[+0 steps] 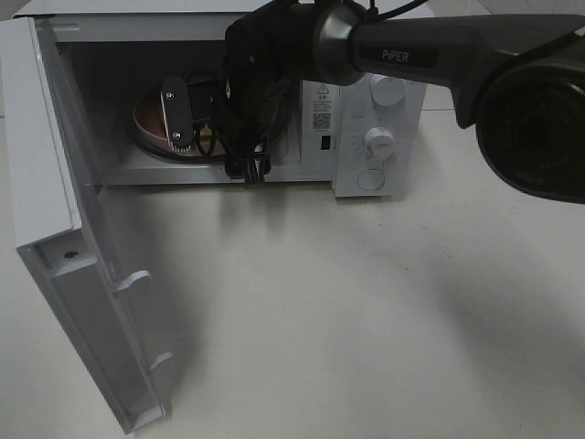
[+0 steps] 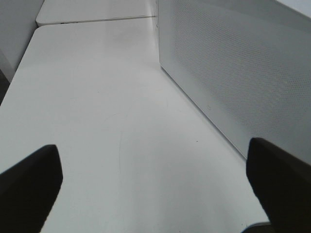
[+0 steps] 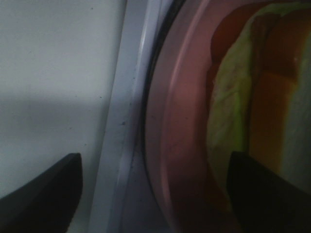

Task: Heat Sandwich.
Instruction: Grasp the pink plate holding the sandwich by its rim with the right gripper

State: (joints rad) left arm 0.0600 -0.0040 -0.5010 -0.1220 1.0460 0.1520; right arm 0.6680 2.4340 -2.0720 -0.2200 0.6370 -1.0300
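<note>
The sandwich (image 3: 252, 97), white bread with an orange-brown crust and pale green filling, lies on a round pink plate (image 3: 180, 145) inside the microwave (image 1: 315, 110). In the high view only an edge of the plate (image 1: 144, 123) shows behind my right gripper (image 1: 178, 123), which reaches into the cavity. The right gripper (image 3: 153, 160) is open, its jaws standing wide on either side of the plate's rim, one finger (image 3: 262, 194) over the sandwich. My left gripper (image 2: 155, 165) is open and empty above the table, beside the microwave's perforated side wall (image 2: 233, 73).
The microwave door (image 1: 64, 247) hangs open to the left, reaching toward the table's front. Its control panel with two knobs (image 1: 379, 142) is to the right of the cavity. The right arm (image 1: 430, 55) crosses in front of the microwave's upper right.
</note>
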